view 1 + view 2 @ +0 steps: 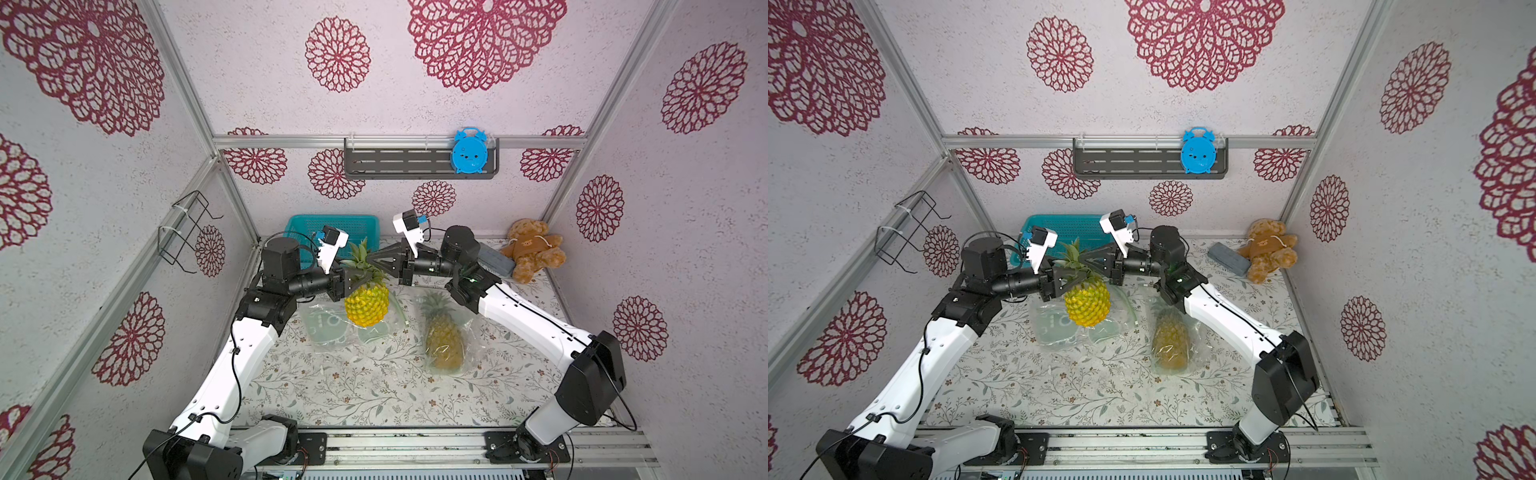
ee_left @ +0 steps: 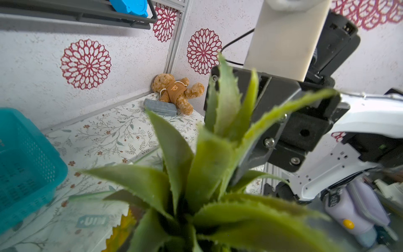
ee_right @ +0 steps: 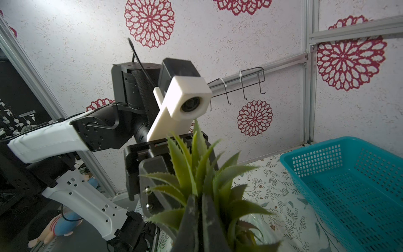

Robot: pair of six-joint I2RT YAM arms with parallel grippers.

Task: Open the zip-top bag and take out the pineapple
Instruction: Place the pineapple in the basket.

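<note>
Handover: pineapple [image 1: 366, 305] aloft over zip-top bag [image 1: 324, 328], crown clenched by right end effector [image 1: 372, 261]; grip of left end effector [image 1: 370, 278] unclear; needs firming next.

The front half of the bench [image 1: 374, 399] is free. Behind it, the bagged pineapple [image 1: 444, 340] and a flat bag [image 1: 324, 328] under the raised pineapple [image 1: 366, 305] block the middle. The teal basket [image 1: 332, 226], grey block [image 1: 498, 262] and teddy bear [image 1: 532, 249] fill the back corners.
</note>
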